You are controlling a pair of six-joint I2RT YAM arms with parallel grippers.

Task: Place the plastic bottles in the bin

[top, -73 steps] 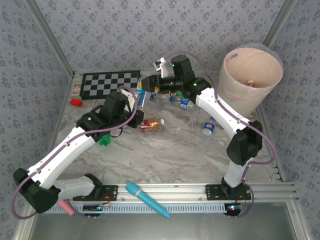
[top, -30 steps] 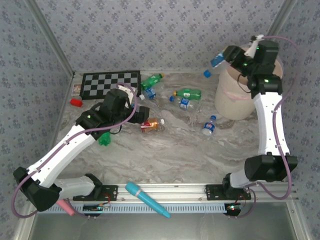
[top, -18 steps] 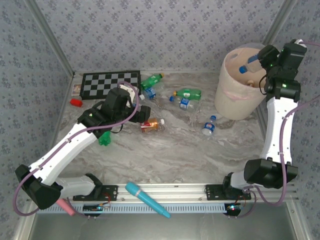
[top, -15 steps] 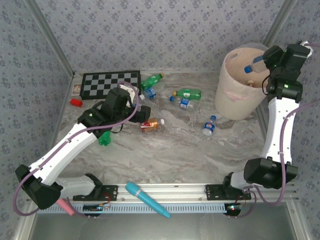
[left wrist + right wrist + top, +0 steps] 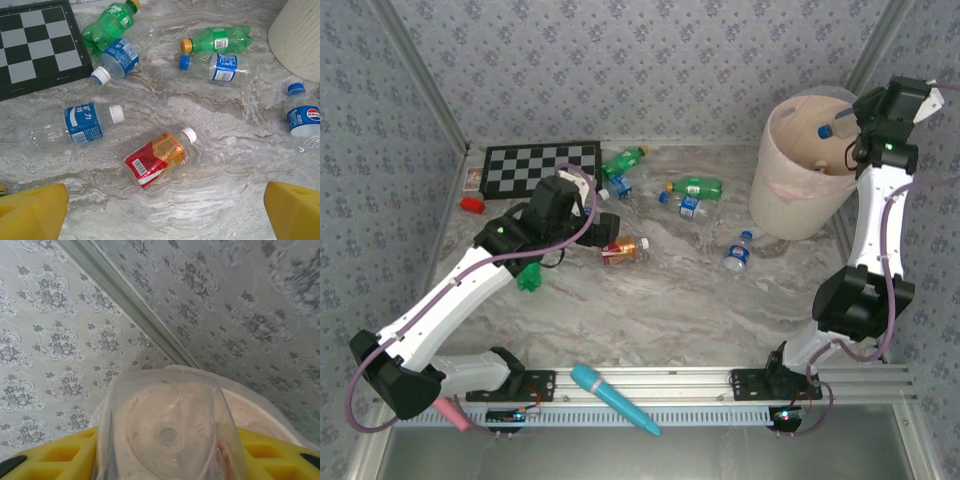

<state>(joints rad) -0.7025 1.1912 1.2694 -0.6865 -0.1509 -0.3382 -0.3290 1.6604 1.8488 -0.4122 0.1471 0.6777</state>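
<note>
My right gripper (image 5: 850, 118) hangs over the mouth of the bin (image 5: 798, 190), shut on a clear blue-capped bottle (image 5: 836, 125) whose cap points down into it. In the right wrist view the bottle's clear base (image 5: 167, 425) sits between the yellow fingers (image 5: 55, 452), with the bin's pink inside (image 5: 252, 412) behind. Several plastic bottles lie on the table: a red-and-orange-labelled one (image 5: 157, 157), two green ones (image 5: 110, 22) (image 5: 222, 39), and blue-labelled ones (image 5: 75, 125) (image 5: 120, 56) (image 5: 215, 67) (image 5: 302, 117). My left gripper (image 5: 162, 215) is open well above the table, near the red-labelled bottle (image 5: 625, 250).
A chessboard (image 5: 540, 167) lies at the back left, with a small red block (image 5: 472, 205) beside it. A green piece (image 5: 529, 280) sits under the left arm. A teal microphone (image 5: 613, 398) and a pink one (image 5: 452, 413) rest on the front rail.
The right arm has swung from the back of the table up and right to over the bin, carrying the bottle. The left arm has barely moved.
</note>
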